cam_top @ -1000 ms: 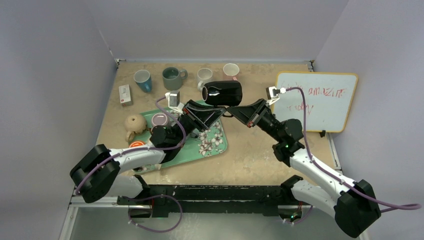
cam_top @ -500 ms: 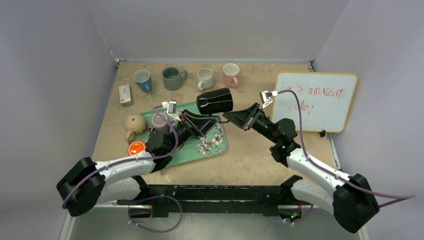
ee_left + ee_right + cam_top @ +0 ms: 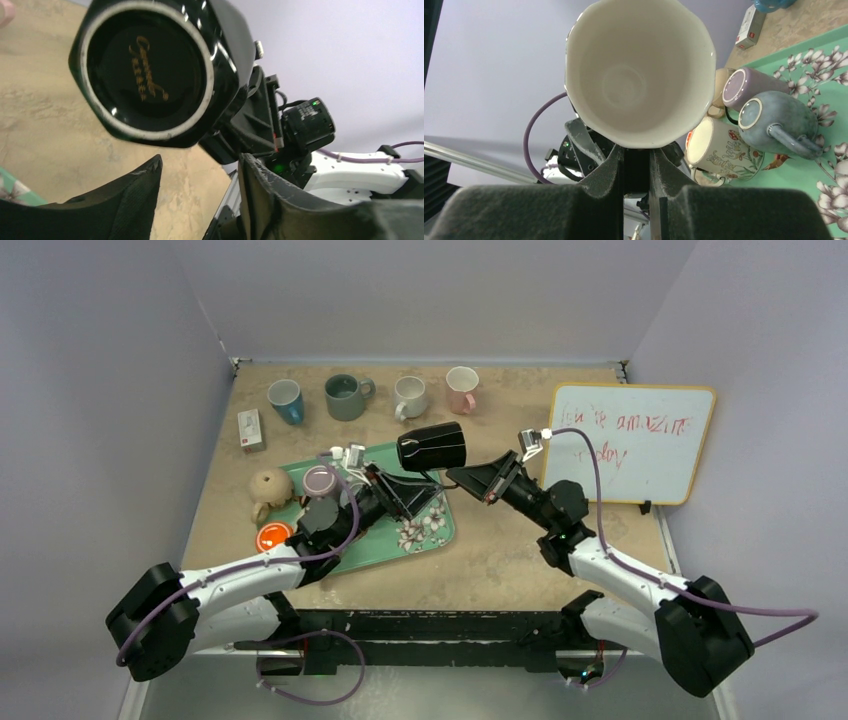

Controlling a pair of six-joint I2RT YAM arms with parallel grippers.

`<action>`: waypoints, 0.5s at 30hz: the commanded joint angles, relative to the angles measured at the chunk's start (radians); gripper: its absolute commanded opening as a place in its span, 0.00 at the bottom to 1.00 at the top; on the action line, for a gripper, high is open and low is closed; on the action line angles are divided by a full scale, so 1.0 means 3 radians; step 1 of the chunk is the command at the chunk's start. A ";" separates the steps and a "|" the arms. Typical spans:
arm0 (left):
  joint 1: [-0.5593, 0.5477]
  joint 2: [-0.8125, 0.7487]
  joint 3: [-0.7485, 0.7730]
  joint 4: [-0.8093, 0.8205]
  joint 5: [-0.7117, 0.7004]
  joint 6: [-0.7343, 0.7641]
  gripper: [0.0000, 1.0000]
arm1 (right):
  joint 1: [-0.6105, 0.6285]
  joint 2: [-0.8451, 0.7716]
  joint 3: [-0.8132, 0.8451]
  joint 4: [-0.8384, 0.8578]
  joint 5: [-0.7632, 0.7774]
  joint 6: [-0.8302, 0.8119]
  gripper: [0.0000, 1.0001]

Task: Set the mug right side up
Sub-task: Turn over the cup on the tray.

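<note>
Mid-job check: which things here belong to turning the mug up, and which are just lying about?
In the job: black mug, held at its handle by the right gripper; left gripper, open, off the mug.

Lying about: tray with purple mug, grey mug, floral mug; blue mug, green mug, white mug, pink mug at the back; whiteboard; box.

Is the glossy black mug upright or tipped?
On its side: the glossy black mug, held in the air, points its opening toward the right end effector.
</note>
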 commanded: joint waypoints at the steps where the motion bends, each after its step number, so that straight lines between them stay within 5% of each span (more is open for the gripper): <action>1: 0.0008 -0.0037 0.0114 -0.0382 -0.0009 0.0117 0.63 | -0.0040 -0.0033 0.0060 0.0655 0.0184 0.0173 0.00; 5: 0.0006 -0.0058 0.0209 -0.0809 -0.0006 0.0133 0.79 | -0.0072 0.0047 0.0079 0.0670 0.0224 0.0190 0.00; 15: 0.0008 -0.0127 0.0317 -0.1426 0.0030 0.0207 0.87 | -0.0227 0.0148 0.0108 0.0601 0.0360 0.0208 0.00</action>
